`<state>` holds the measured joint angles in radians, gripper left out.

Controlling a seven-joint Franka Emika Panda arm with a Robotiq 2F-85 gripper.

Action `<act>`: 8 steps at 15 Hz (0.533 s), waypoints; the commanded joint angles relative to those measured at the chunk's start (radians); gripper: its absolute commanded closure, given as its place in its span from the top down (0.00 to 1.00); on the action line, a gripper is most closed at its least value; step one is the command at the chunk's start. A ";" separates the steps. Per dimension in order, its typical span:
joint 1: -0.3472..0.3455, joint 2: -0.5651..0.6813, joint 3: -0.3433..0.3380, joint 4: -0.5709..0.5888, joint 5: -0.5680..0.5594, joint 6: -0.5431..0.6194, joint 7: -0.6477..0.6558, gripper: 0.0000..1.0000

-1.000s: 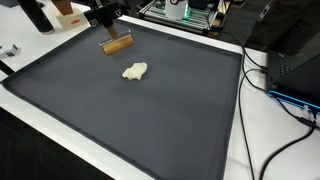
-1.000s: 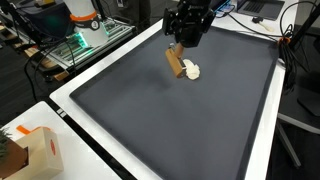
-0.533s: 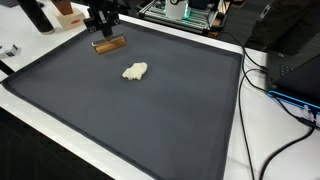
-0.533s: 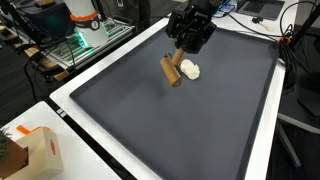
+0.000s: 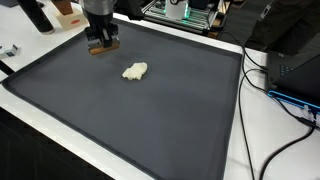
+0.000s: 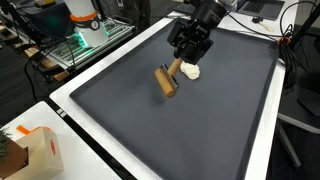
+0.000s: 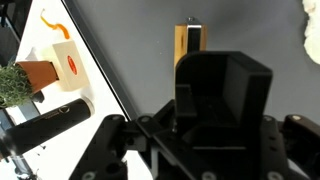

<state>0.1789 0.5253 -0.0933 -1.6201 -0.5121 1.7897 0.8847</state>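
The hand seems to pinch the wooden roller by its handle. The fingertips are hidden behind the hand's body in the wrist view, so the grip is a judgement from how the roller hangs slanting below it in an exterior view. In the wrist view the roller sticks straight out beyond the hand, over the dark mat.

In an exterior view the hand and roller sit at the far left corner of the mat, low over it or touching it; I cannot tell which. A pale lump lies on the mat, near the roller but apart from it.

Since only the handle is gripped, the roller can swing or slip. The grip should be firm, the wrist steady, and any lowering slow and level so the roller lands flat. The roller should stay off the lump and inside the mat's edge, where the white worktop begins. A cardboard box and a potted plant stand beyond that edge.
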 commanded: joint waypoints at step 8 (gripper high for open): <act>0.056 0.065 -0.005 0.033 -0.118 -0.047 0.027 0.19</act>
<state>0.2178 0.5775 -0.0955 -1.6034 -0.5880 1.7657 0.9042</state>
